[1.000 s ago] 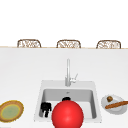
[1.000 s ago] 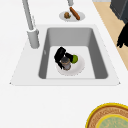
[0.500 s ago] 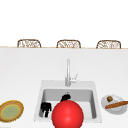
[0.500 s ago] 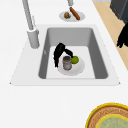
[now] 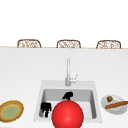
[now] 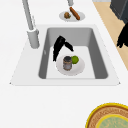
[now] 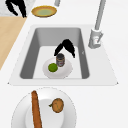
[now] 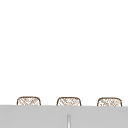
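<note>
The right hand (image 6: 60, 46) is being held arched over the can (image 6: 67, 63) on the sink plate (image 6: 76, 70), fingers pointing down, uncurled, grasping nothing. The left hand (image 5: 45, 108) is being held idle.

Your right hand (image 5: 67, 95) hung inside the sink (image 5: 41, 86), toward its back wall on the tap side, palm up high and fingers (image 6: 55, 55) hanging straight and relaxed, tips near the basin floor, thumb spread away. Your left hand (image 5: 45, 108) hung in the air off the counter's front edge, fingers pointing down; you could not tell whether they were curled.
</note>
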{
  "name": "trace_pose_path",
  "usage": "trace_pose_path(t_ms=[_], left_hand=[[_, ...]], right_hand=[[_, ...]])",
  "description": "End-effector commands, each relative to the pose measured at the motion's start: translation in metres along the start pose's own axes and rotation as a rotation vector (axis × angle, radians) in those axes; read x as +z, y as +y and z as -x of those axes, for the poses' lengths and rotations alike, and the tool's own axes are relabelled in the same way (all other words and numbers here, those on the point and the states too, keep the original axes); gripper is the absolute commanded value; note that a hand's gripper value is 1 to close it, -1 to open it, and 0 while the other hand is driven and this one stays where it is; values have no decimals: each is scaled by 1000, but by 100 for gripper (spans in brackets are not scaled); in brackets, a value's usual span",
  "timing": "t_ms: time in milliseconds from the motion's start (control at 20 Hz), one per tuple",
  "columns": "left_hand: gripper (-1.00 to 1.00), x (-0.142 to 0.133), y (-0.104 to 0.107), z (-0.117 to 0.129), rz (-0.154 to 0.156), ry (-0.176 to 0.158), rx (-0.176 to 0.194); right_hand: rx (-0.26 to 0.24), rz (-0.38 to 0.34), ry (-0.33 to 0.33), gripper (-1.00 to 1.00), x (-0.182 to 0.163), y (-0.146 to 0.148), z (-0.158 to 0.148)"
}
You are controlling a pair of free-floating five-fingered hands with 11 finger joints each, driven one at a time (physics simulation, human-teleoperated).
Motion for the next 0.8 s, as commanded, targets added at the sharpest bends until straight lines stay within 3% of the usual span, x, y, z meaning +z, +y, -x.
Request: trace_pose_path(t_ms=[0,450,750], left_hand=[[0,0,0,0,0,0,0],[0,0,0,0,0,0,0],[0,0,0,0,0,0,0]], right_hand=[[-1,0,15,-100,24,-5,21],[-23,7,23,-100,88,-21,61],[-85,34,144,-100,101,-32,60]])
